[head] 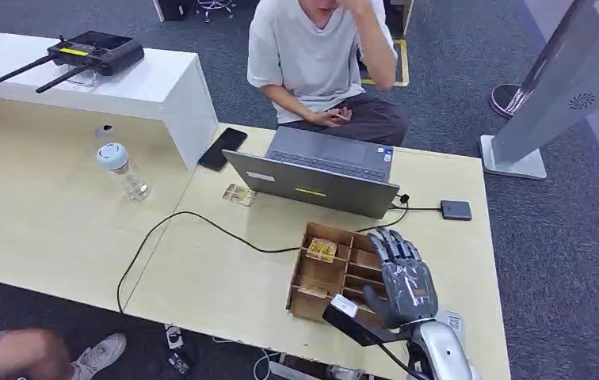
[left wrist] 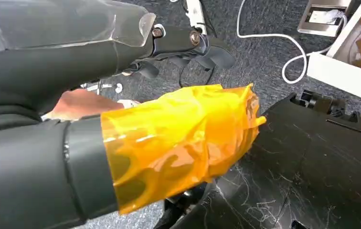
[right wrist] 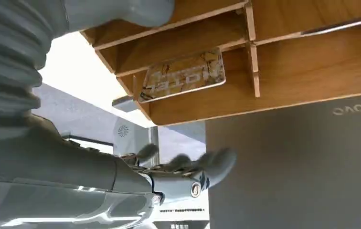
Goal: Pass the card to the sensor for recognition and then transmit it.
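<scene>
Hovering with fingers spread, the right hand [head: 404, 277] (holding nothing) overhangs the wooden organizer [head: 314, 279]; a card [head: 322, 250] lies in one compartment.

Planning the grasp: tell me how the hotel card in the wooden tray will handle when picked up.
The card looks thin and flat, so probably stiff and light. It rests tilted against a divider in a tray compartment, so likely easy to get under. Its glossy face may slip in the right hand.

A grey laptop [head: 324, 169], black phone [head: 223, 148] and capped water bottle [head: 123, 169] sit on the wooden desk [head: 43, 214] before a seated person [head: 324, 59].
</scene>
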Controlling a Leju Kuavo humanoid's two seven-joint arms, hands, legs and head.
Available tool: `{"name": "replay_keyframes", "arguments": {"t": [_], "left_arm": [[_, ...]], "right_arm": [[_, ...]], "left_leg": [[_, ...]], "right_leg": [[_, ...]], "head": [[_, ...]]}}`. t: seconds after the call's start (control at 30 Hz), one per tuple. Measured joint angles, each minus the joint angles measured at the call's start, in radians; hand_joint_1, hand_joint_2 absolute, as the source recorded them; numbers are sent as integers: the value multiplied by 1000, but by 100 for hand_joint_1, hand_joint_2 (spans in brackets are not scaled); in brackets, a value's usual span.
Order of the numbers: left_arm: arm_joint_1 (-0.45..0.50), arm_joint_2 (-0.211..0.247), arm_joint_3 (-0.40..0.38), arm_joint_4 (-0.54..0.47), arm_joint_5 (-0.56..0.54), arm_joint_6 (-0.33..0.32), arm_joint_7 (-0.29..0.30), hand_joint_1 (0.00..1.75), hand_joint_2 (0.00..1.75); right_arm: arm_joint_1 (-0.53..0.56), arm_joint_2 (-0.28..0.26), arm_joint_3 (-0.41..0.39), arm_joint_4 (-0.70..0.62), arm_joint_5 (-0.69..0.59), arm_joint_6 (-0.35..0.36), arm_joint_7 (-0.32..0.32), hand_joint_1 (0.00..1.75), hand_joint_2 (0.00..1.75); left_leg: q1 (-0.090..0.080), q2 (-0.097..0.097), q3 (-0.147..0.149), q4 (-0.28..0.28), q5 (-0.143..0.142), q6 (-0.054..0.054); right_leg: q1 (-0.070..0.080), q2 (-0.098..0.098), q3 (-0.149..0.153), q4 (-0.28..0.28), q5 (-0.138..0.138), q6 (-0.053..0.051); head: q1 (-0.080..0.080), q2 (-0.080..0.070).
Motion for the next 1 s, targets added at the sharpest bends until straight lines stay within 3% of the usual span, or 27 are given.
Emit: {"name": "replay_keyframes", "arguments": {"t": [0.07,0.1,0.13,0.17,0.7,1.0], "left_arm": [[0,0,0,0,0,0,0,0,0],[0,0,0,0,0,0,0,0,0],[0,0,0,0,0,0,0,0,0],[0,0,0,0,-2,-1,0,0,0],[0,0,0,0,-4,-5,0,0,0],[0,-2,0,0,-5,-9,0,0,0]], "right_arm": [[-1,0,0,6,0,0,0,28,175],[-3,0,0,12,1,0,0,66,175],[-5,0,0,17,0,0,0,131,175],[-5,0,0,19,0,2,-1,136,175],[-16,0,0,22,-3,3,-11,138,175],[-17,0,0,22,-10,-5,-25,166,175]], "left_leg": [[0,0,0,0,0,0],[0,0,0,0,0,0],[0,0,0,0,0,0],[0,0,0,0,0,0],[0,0,0,0,0,0],[0,0,0,0,0,0]], "right_leg": [[0,0,0,0,0,0],[0,0,0,0,0,0],[0,0,0,0,0,0],[0,0,0,0,0,0],[0,0,0,0,0,0],[0,0,0,0,0,0]], "head": [[0,0],[0,0],[0,0],[0,0],[0,0],[0,0]]}}
